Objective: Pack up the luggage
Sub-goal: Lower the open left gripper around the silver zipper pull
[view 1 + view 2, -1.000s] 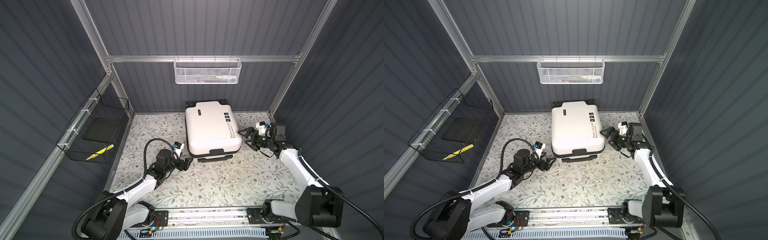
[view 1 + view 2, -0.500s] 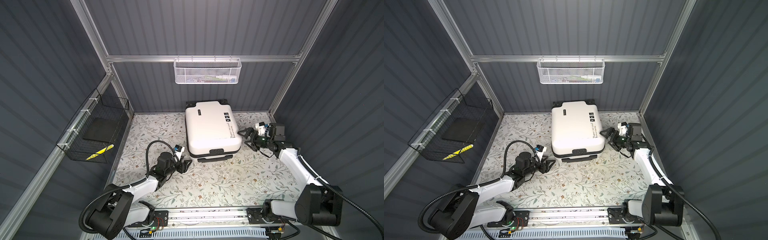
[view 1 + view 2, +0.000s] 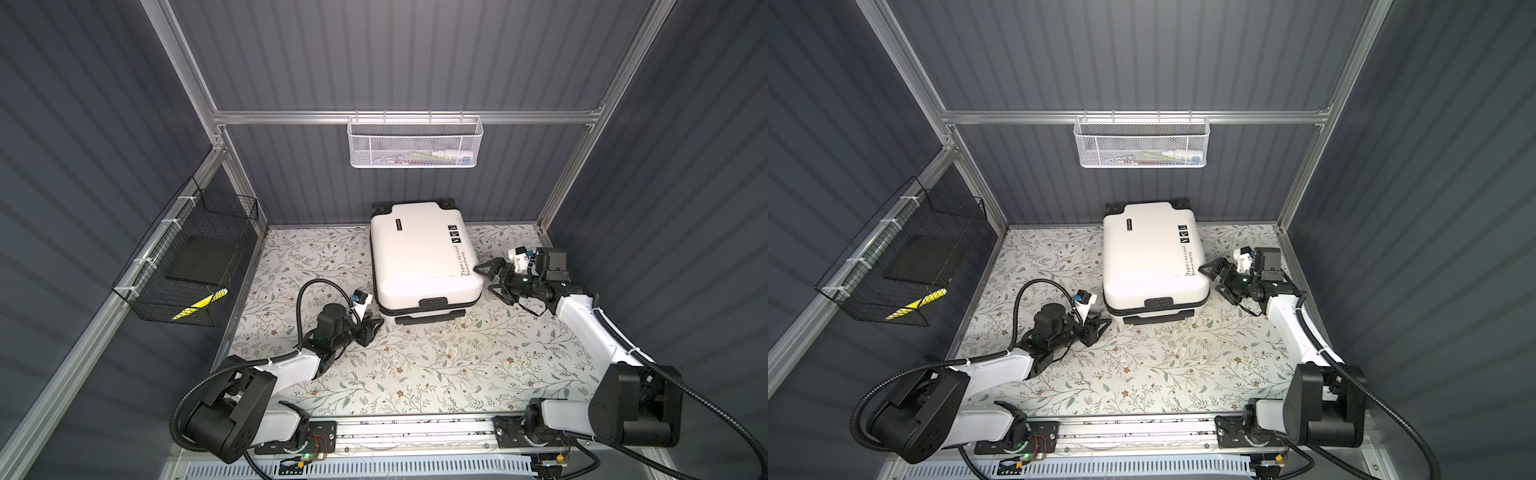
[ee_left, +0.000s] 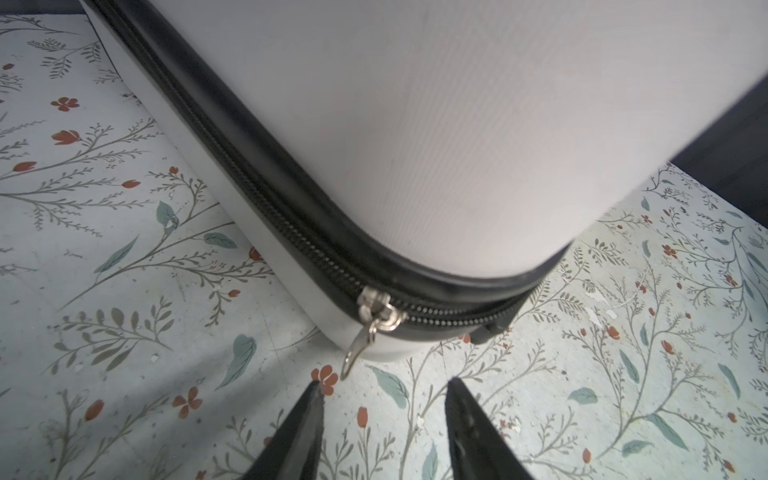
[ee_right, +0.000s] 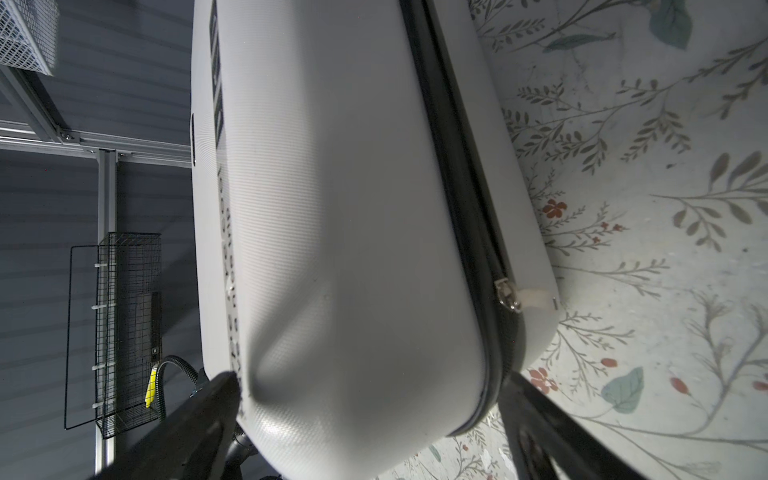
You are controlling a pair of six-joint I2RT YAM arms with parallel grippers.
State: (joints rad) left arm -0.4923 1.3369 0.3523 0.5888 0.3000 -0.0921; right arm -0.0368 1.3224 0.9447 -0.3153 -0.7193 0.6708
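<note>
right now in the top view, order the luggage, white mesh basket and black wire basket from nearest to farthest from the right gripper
1. luggage: middle of the table, its near right corner between the fingers of the right gripper.
2. white mesh basket: up on the back wall.
3. black wire basket: on the left wall, across the whole table.

Luggage corner seemingly inside right gripper

Lab enclosure: aluminium frame, corrugated walls
</note>
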